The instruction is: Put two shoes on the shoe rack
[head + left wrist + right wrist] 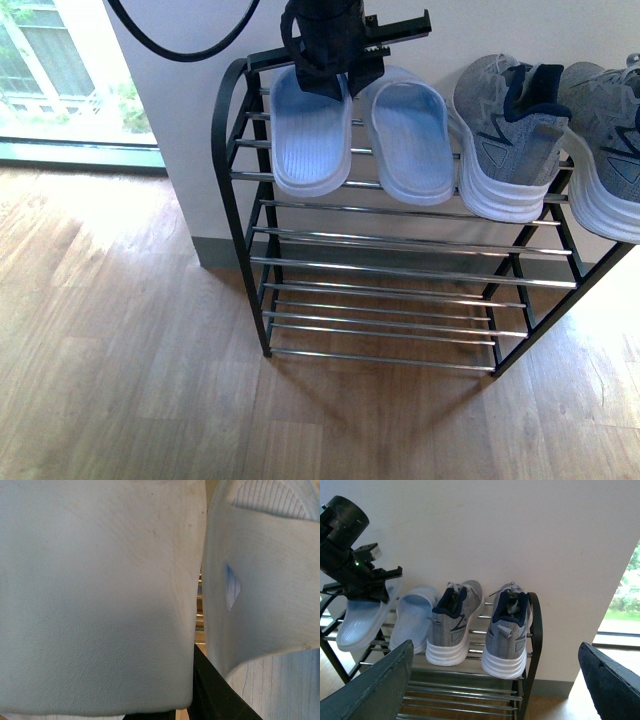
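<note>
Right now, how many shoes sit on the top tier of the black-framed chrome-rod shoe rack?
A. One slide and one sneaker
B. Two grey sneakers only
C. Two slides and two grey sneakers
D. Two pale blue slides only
C: the front view shows two pale blue rubber slides beside two grey knit sneakers on the rack's top tier, with the left tool over one slide.

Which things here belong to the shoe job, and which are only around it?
Belong to the job:
- two slides
- two sneakers
- shoe rack
- left pincer, at the left slide
- right pincer, open

Only around:
- black cable
- window
- wood floor
</note>
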Controlling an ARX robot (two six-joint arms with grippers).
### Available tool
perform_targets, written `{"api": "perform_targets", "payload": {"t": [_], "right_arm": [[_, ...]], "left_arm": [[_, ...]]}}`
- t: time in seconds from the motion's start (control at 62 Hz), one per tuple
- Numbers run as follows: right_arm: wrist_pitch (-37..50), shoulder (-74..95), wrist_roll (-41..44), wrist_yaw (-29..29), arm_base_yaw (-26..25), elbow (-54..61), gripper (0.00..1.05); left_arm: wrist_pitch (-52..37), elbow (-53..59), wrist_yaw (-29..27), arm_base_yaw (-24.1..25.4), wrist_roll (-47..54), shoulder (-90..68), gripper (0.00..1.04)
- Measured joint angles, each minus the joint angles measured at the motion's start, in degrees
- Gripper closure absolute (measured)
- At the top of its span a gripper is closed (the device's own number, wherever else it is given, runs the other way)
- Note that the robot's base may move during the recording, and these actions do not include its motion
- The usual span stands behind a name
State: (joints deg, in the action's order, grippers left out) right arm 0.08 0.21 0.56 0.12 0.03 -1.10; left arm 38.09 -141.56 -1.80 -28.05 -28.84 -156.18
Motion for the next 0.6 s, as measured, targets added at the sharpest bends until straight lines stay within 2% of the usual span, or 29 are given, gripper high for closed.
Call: {"api": "perform_targets", "payload": {"t": [0.081, 0.177, 0.306, 0.371, 0.435, 0.597], "right_arm": [[0.0, 0.0, 0.0, 0.0, 0.0, 0.0, 0.09], [0.0, 0.0, 0.0, 0.0, 0.0, 0.0, 0.09], [0.0, 0.0, 0.0, 0.0, 0.0, 0.0, 0.09], [0.0, 0.0, 0.0, 0.0, 0.0, 0.0, 0.09], [0.0, 0.0, 0.0, 0.0, 0.0, 0.0, 0.09], [0.0, 0.0, 0.0, 0.0, 0.0, 0.0, 0.09]], "left_arm": [[-0.7, 1.7, -0.2, 0.0, 0.1, 1.0, 0.78], [-1.6, 5.9, 0.0, 0.1, 0.4, 4.1, 0.55], [-2.5, 9.8, -0.8, 0.2, 0.7, 8.1, 0.35], [-5.4, 15.2, -1.7, 0.4, 1.2, 13.4, 0.19], [-7.3, 19.6, -3.5, 0.6, 1.6, 17.8, 0.09], [-12.6, 32.1, -11.3, 2.2, 3.6, 30.2, 0.09]]}}
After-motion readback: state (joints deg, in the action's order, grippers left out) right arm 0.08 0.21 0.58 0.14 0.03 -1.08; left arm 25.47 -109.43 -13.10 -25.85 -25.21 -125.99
